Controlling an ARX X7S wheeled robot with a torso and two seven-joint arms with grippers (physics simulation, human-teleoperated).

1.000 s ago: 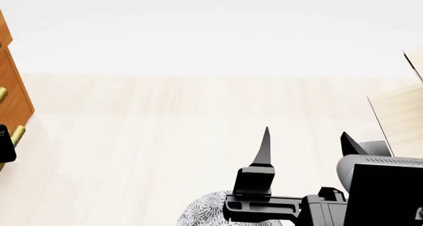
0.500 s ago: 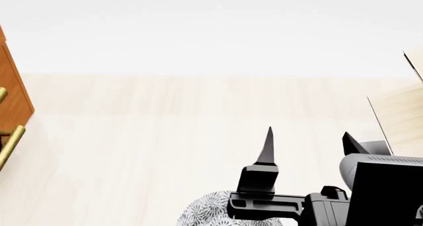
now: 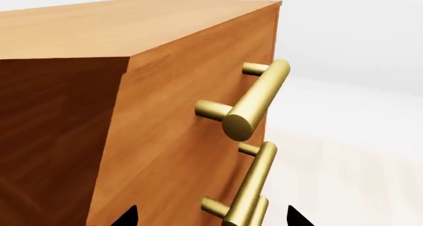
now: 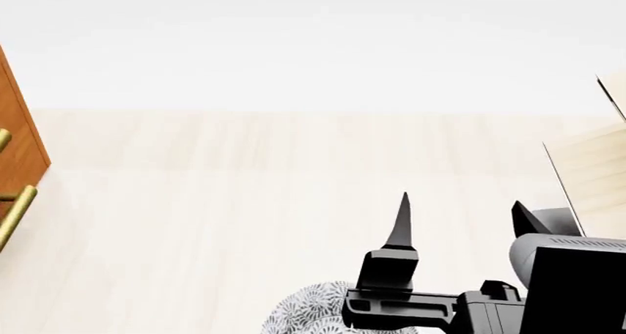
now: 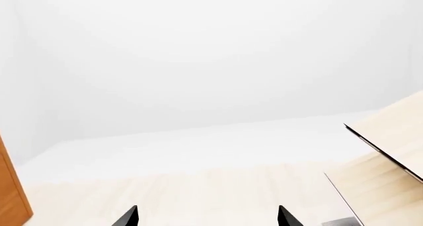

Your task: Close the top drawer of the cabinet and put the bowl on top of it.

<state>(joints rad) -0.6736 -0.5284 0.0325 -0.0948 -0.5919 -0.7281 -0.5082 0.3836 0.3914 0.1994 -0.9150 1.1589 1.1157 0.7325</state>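
While the pale wooden table (image 4: pixel 293 224) fills most of the head view, we log the cabinet (image 3: pixel 132 87) at that view's far left edge, where only a reddish-brown sliver (image 4: pixel 20 136) and brass bar ends show. From the left wrist view we see the cabinet close up: flat top, one side face, and the front carrying stacked brass handles. We note the top drawer (image 3: pixel 191 151) with its front flush against the cabinet body, no gap visible along the top edge; its brass handle (image 3: pixel 254 99) stands out on two posts, and a second handle (image 3: pixel 254 184) sits just below it. At the head view's right edge we record a pale wooden rack (image 4: pixel 597 165), partly cut off; it also appears in the right wrist view (image 5: pixel 390 146). The right tool (image 4: pixel 459 217) hangs low over the table with its two dark fingers spread wide and nothing between them. The bowl (image 4: pixel 308 312) lies on the table at the bottom edge of the head view, just beside and partly behind the right tool's body, only its patterned rim area visible. The left tool (image 3: pixel 211 218) shows only two dark fingertips, set well apart and facing the cabinet front, holding nothing.
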